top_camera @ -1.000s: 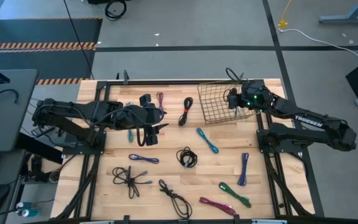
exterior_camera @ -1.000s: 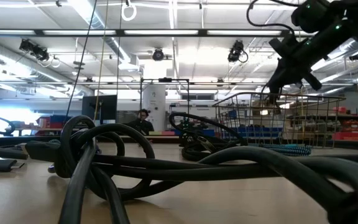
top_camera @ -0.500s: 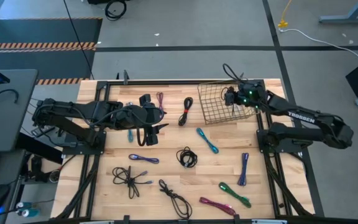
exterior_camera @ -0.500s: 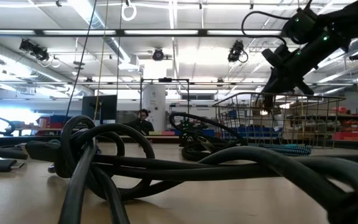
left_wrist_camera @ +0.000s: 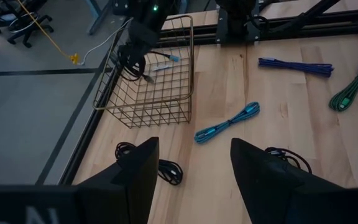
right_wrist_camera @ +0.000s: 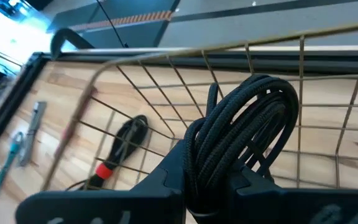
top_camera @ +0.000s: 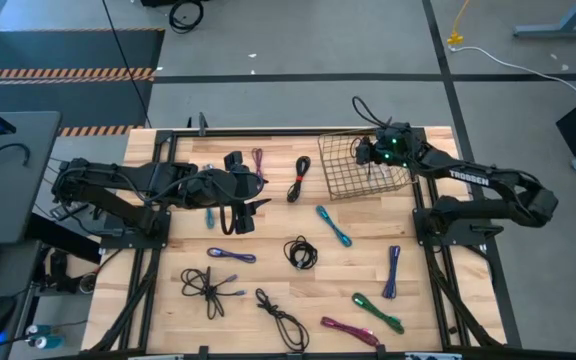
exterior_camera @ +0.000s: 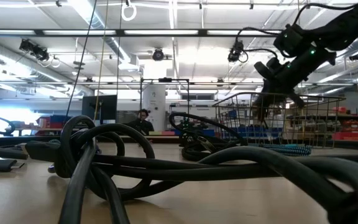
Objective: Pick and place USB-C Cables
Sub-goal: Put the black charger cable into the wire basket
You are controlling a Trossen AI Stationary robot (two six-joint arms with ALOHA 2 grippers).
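Over the wire basket my right gripper is shut on a coiled black USB-C cable. A silver-blue cable lies on the basket's floor. My left gripper hovers open over the table's left half, with nothing between its fingers. Loose cables lie flat on the wood: purple, black, teal, a black coil, purple, green and magenta. My right gripper pinches the black bundle between its two fingers, on several strands near one end. The looped end sticks out past the fingers. The fingers slant down from the table's right. The cable hangs below them at the basket's rim height, clear of the table.
The basket stands at the far edge, right of the middle, and its rim rises above the table top. More black cables and a purple one lie near the front left. Bare wood shows between the cables.
My right gripper has moved toward the table's left and slightly toward the far edge, farther in over the basket, and has tipped lower. The black cable has come along with it, still held.
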